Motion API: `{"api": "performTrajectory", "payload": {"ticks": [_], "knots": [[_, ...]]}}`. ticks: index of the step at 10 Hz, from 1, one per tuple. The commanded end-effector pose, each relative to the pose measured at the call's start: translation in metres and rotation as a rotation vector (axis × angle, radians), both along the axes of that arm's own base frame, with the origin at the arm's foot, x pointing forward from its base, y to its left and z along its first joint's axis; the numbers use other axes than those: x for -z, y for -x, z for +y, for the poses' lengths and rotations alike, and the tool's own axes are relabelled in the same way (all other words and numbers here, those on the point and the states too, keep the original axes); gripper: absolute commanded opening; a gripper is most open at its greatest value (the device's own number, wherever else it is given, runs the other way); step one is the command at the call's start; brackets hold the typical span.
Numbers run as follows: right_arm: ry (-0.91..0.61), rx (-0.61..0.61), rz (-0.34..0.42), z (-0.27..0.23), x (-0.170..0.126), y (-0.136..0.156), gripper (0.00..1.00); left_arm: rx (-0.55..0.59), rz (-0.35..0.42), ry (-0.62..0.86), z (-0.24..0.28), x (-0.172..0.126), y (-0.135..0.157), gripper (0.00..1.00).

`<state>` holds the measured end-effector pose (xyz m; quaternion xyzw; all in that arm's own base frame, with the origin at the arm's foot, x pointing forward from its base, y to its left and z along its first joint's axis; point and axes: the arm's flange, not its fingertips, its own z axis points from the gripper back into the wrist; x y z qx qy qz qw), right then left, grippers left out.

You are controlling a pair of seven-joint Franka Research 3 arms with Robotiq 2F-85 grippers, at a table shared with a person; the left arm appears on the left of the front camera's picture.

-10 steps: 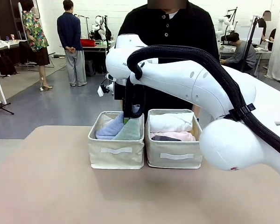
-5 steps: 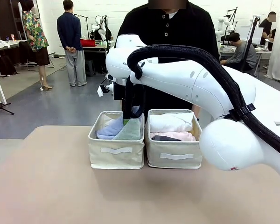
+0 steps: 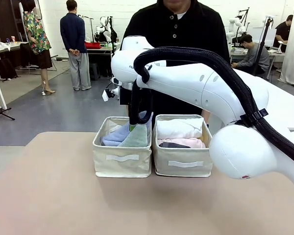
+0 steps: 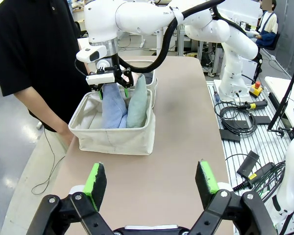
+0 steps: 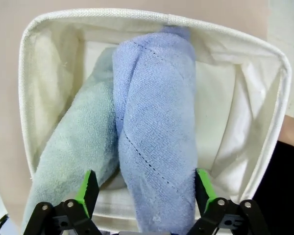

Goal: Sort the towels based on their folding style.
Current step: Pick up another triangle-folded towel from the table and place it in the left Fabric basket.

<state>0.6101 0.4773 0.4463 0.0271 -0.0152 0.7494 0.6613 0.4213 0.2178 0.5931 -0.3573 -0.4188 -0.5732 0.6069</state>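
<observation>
Two cone-folded towels lean side by side in the left cream bin: a light blue towel and a pale green towel. My right gripper hangs over that bin. In the right wrist view my right gripper stands open, its green pads straddling the blue towel, with the green towel beside it. The right bin holds rolled white, pink and dark grey towels. My left gripper hovers open and empty over bare table, short of the bin.
A person in a black shirt stands close behind both bins at the table's far edge. The tan tabletop in front of the bins is bare. My right arm's black cable hose arches across the middle.
My right gripper's jaws have spread apart, letting go of the light blue towel, which now rests in the left bin. The arms have hardly moved.
</observation>
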Motion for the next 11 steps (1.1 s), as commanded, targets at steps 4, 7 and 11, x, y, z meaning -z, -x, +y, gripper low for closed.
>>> {"api": "performTrajectory", "payload": {"ticks": [4, 7, 11], "knots": [[-0.025, -0.021, -0.035, 0.003, -0.029, -0.005, 1.0, -0.016, 0.0, 0.005, -0.002, -0.001, 0.001, 0.95], [0.072, 0.046, -0.111, -0.024, -0.096, 0.055, 1.0, -0.016, 0.0, 0.005, -0.002, -0.001, 0.001, 0.95], [0.144, 0.246, -0.143, -0.102, -0.127, 0.177, 1.0, -0.016, 0.0, 0.005, -0.002, -0.001, 0.001, 0.95]]}}
